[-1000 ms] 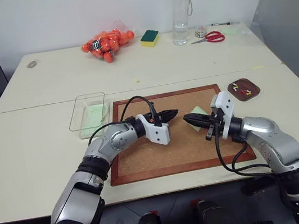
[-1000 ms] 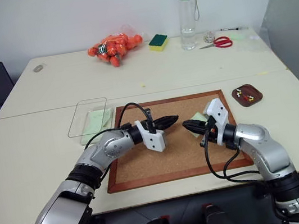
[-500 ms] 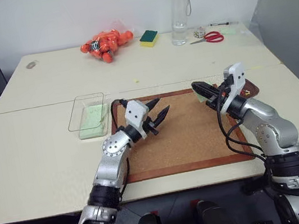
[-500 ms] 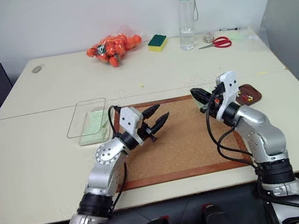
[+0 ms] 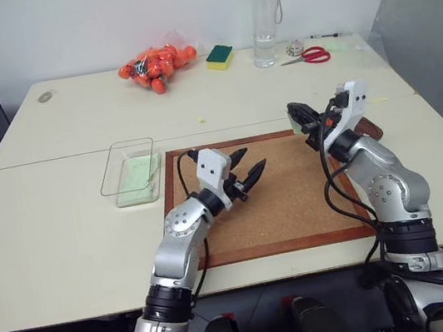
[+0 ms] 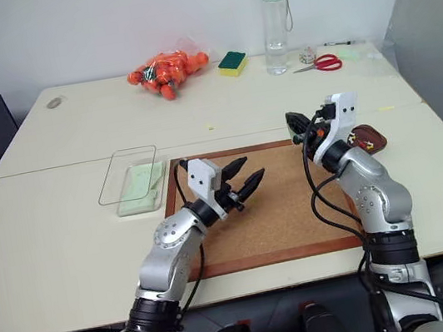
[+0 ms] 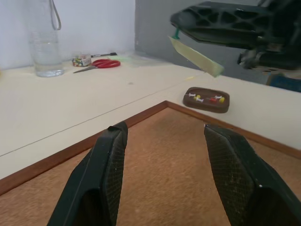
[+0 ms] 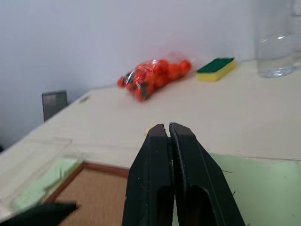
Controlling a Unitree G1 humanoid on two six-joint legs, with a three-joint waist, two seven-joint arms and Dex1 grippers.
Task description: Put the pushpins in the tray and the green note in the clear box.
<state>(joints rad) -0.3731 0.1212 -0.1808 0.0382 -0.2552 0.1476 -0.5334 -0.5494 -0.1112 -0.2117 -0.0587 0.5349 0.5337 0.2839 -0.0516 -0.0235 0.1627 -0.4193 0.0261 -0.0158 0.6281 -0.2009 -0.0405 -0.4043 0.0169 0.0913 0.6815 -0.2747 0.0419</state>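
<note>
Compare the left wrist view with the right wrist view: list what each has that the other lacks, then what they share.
Left wrist view, not the right: the tray with pins in it, and the scissors.
Right wrist view, not the left: the orange bag, the sponge and the clear box.
Both: the bottle, the cork board, and the right gripper shut on the note.

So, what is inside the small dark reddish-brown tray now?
The small dark reddish-brown tray holds several tiny pushpins with white, red and yellow heads. In the head views the right arm covers part of the tray.
</note>
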